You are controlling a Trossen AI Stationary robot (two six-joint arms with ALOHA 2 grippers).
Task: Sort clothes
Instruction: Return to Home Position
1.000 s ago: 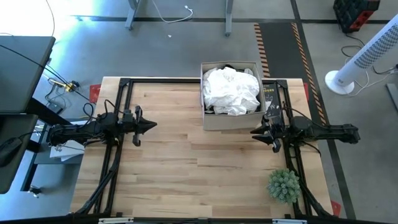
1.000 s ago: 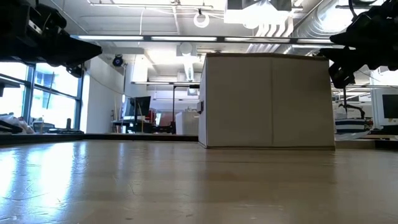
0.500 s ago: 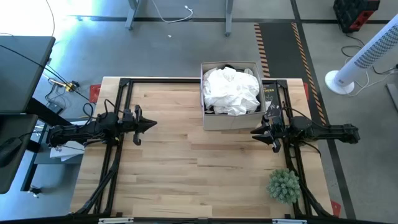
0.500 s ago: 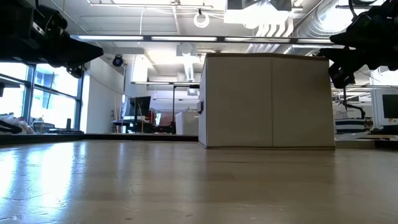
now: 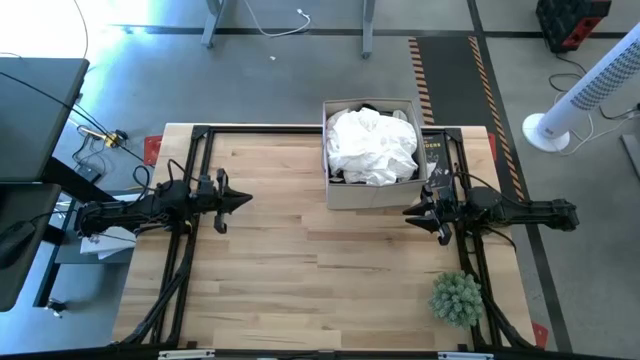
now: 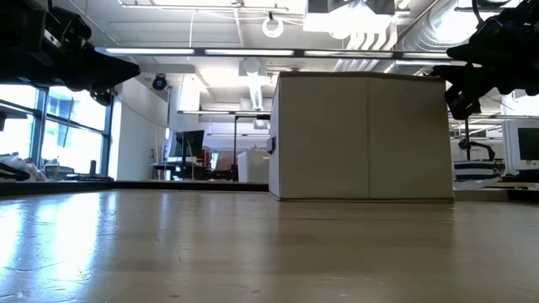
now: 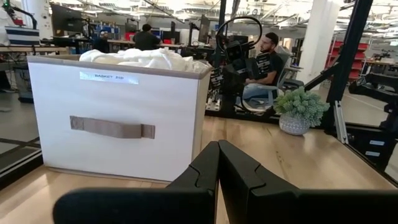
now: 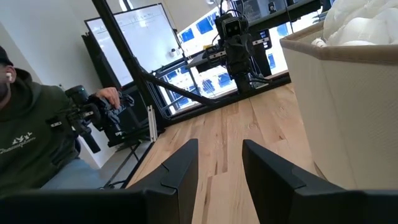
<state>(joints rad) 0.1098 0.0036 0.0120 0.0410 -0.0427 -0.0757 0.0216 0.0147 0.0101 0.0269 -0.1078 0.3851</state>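
Observation:
A white fabric basket [image 5: 371, 190] stands at the table's far right, filled with clothes. A crumpled white garment [image 5: 372, 145] lies on top; a bit of black cloth [image 5: 364, 107] shows at the far rim. The other garments are hidden. The white garment also shows over the rim in the left wrist view [image 7: 134, 57] and the right wrist view [image 8: 364, 22]. My left gripper [image 5: 243, 201] hovers shut over the table's left side. My right gripper [image 5: 408, 212] hovers open, just near of the basket's right corner. Both are empty.
A small spiky green plant in a pot [image 5: 457, 298] stands at the near right, close to my right arm. The black frame rails [image 5: 300, 130] run along the table's edges. People sit beyond the table in the wrist views [image 8: 28, 124].

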